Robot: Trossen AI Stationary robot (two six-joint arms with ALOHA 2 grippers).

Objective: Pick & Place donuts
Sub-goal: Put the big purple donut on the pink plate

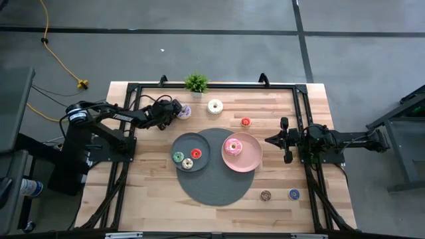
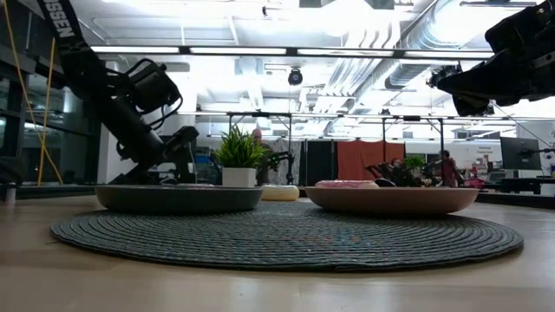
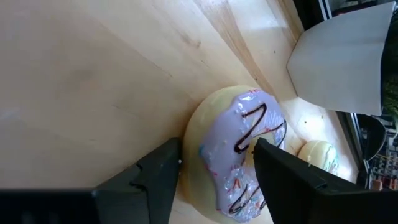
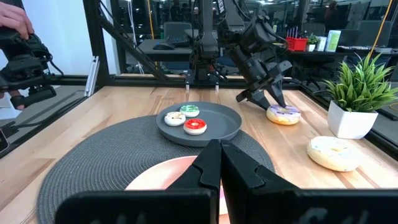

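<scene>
High view from above: wooden table (image 1: 146,192) with round woven mat (image 1: 216,186) at centre. Already placed: green, red and cream small donuts on grey plate (image 1: 180,143); pink donut (image 1: 233,147) on pink plate (image 1: 251,158). Still loose on bare wood: purple donut (image 1: 184,111) near potted plant (image 1: 196,82), white donut (image 1: 215,106) beside it, small red donut (image 1: 246,122), brown donut (image 1: 265,195) and blue donut (image 1: 294,194) near the front edge. Left pincer (image 3: 217,162) low over the purple donut, fingers apart and straddling it, not yet clamped. Right pincer (image 1: 268,140) pressed together, empty, waiting beside the pink plate. Roughly halfway, by these counts.
</scene>
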